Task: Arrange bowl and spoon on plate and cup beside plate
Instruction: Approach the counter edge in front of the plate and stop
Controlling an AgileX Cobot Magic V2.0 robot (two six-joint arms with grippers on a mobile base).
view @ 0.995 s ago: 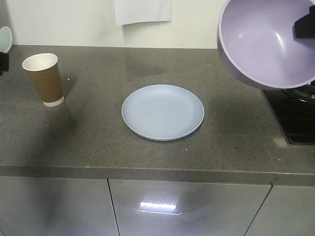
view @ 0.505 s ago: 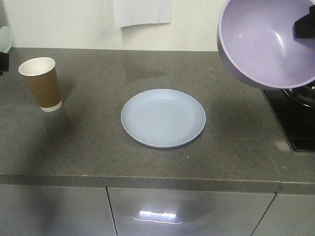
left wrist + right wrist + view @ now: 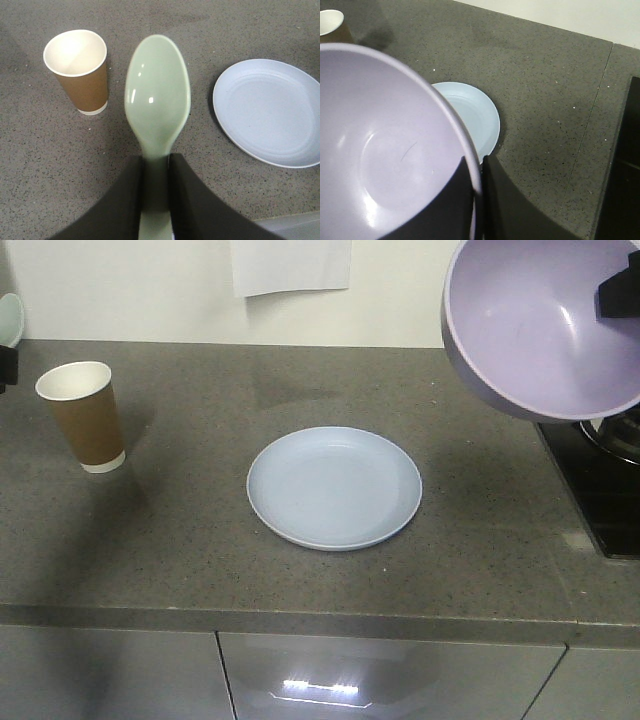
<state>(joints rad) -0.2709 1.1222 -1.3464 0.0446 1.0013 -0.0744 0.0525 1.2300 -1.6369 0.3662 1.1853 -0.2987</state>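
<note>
The left gripper (image 3: 156, 167) pinches the spoon (image 3: 157, 92) by its handle, with the cup (image 3: 77, 75) ahead-left of it and the plate (image 3: 270, 112) ahead-right. The right gripper (image 3: 479, 172) clamps the lavender bowl (image 3: 380, 150) by its rim, holding it aloft.

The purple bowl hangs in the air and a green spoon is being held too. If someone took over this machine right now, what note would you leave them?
Left pincer: shut on the handle of the spoon, held above the counter between cup and plate.
Right pincer: shut on the rim of the bowl, held tilted in the air to the right of the plate.
Plate: flat on the counter, nothing on it.
Cup: upright on the counter, left of the plate with a clear gap.
Done: bowl and spoon are both in hand.
Left: set the bowl and spoon on the plate, then probably bring the cup closer beside it.
</note>
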